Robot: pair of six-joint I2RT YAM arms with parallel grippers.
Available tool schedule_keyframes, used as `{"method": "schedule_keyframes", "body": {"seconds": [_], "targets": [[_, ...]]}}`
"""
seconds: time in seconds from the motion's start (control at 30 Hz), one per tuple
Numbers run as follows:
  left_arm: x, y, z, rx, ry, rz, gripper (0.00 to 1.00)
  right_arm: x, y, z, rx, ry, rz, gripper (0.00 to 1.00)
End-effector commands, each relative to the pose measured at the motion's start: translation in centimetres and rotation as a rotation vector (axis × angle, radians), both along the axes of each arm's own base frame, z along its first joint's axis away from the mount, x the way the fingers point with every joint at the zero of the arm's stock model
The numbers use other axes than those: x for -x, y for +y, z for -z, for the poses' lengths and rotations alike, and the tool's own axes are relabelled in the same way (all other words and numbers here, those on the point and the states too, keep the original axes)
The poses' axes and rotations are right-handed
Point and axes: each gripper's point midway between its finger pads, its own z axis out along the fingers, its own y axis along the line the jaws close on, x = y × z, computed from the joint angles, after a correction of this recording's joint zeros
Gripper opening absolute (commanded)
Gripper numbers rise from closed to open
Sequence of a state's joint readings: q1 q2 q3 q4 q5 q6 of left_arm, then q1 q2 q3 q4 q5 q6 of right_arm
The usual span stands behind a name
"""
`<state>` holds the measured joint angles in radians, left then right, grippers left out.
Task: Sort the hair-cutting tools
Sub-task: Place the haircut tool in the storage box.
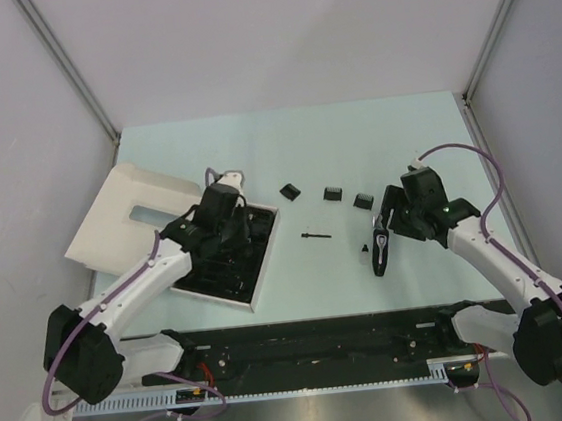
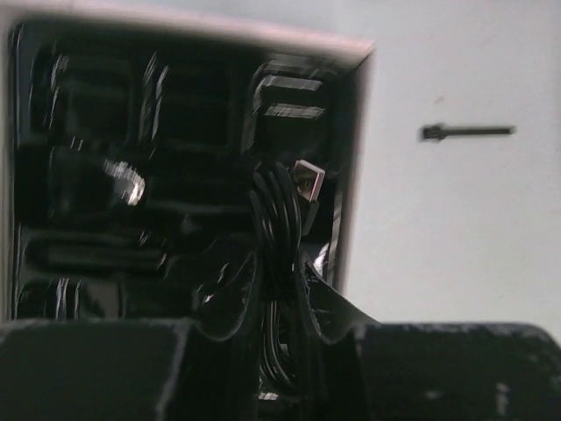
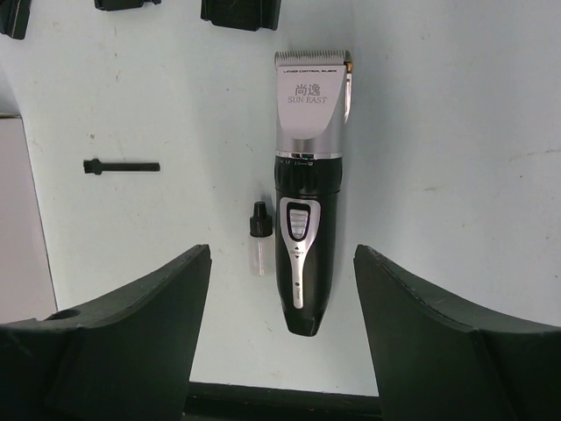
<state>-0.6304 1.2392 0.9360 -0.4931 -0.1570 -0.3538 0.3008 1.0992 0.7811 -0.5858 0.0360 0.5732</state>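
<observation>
Though blurred, seemingly coiled black cable [image 2: 279, 230]

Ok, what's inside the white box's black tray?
A coiled black cable, pinched by the left end effector. Other compartments are too dark and blurred to judge; overhead, the left arm covers them.

Black-and-silver clipper [image 3: 302, 202], seemingly black cable [image 2: 279, 230]
</observation>
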Motion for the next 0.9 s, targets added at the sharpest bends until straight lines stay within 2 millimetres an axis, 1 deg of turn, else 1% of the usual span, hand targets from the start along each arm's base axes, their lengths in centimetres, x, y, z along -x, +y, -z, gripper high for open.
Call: {"method": "schedule_keyframes", "body": {"seconds": [0.0,0.03,0.1,0.13,0.17,0.2,0.23,0.3,0.43,0.6,0.77,0.87], "targets": [[1.7,3.7,2.3,-0.029,0.083,-0.152,0.1,-1.4,0.6,-1.2,-0.032,-0.046,0.004,0.72],[2.3,4.5,3.1,-0.048,0.109,-0.185,0.1,-1.4,0.7,-1.1,-0.033,-0.045,0.004,0.72],[2.3,6.3,3.8,-0.076,0.126,-0.259,0.1,-1.4,0.8,-1.0,-0.036,-0.04,0.003,0.72],[2.8,7.2,4.5,-0.08,0.155,-0.304,0.09,-1.5,0.9,-0.9,-0.036,-0.04,0.003,0.72],[2.8,7.8,4.7,-0.078,0.166,-0.337,0.06,-1.5,0.9,-0.9,-0.036,-0.039,0.005,0.72],[2.8,8.7,5.0,-0.073,0.179,-0.379,0.06,-1.5,0.9,-0.8,-0.035,-0.037,0.003,0.72],[3.1,9.3,5.4,-0.074,0.192,-0.403,0.06,-1.6,0.9,-0.7,-0.032,-0.034,0.005,0.72],[3.1,10.2,5.3,-0.072,0.187,-0.442,0.04,-1.6,0.9,-0.7,-0.033,-0.036,0.007,0.72],[3.4,11.3,5.4,-0.079,0.191,-0.487,0.04,-1.8,0.9,-0.6,-0.033,-0.036,0.009,0.72],[4.3,13.1,6.7,-0.118,0.236,-0.564,0.02,-2.0,1.3,-0.4,-0.044,-0.031,-0.001,0.71],[4.5,14.6,7.2,-0.18,0.228,-0.611,0.04,-2.2,1.5,-0.1,-0.047,-0.027,-0.004,0.71],[4.8,15.2,7.8,-0.207,0.25,-0.623,0.05,-2.2,1.4,0.1,-0.045,-0.021,0.0,0.71]]}}
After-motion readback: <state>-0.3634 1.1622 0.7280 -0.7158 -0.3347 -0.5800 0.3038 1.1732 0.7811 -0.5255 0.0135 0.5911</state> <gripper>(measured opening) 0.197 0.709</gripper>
